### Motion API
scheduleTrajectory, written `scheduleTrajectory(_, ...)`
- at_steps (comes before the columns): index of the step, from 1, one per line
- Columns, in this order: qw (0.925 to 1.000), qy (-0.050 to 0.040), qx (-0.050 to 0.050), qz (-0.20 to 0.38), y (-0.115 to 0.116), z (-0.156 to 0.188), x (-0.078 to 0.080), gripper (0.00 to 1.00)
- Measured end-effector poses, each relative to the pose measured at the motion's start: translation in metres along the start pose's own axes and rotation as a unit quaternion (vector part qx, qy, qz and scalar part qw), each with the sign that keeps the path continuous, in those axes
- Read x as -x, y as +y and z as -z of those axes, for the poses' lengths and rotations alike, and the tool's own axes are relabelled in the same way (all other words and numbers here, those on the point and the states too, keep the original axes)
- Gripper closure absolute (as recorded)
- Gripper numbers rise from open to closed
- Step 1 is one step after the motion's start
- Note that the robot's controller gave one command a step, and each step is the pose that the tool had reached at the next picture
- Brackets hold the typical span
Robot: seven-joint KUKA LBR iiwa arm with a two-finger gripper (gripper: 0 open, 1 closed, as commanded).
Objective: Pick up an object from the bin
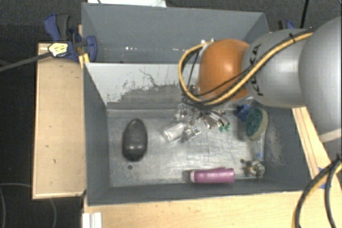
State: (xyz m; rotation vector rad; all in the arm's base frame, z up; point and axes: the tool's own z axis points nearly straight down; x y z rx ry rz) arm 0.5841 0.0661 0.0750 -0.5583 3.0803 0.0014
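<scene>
A grey robot arm (288, 72) reaches in from the right over a grey metal bin (96, 131), its wrist capped by a smooth, glossy orange cover (222, 67) and looped with yellow-and-black cables (181, 73). The pincer (199, 121) hangs low under that cover, near the middle of the bin and towards its back wall. From where I stand its working end is a tangle of bright metal, and I cannot tell how wide it is set or whether it has hold of anything. Just beside it on the left, touching or nearly so, lies a clear, crinkled plastic piece (173, 132) that catches the light. This is the likeliest thing to be picked, since the pincer is right by it and the rest lies well apart. A dark, matte oval lump (134, 139), rounded like a pebble, sits alone near the left wall. A smooth purple tube (211, 175) lies flat along the front wall, where a round thing would naturally roll to rest. A teal disc-shaped thing (254, 121) leans by the right side, under the arm, and a small dark knobbly piece (253, 168) sits in the front right corner. The bin's floor is scuffed and its back slope scratched pale.
</scene>
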Motion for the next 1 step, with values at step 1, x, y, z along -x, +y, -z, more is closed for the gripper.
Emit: scheduleTrajectory(1, 0.9902, 0.0, 0.0, 0.139, 0.0075, 0.1694, -0.0102, 1.0)
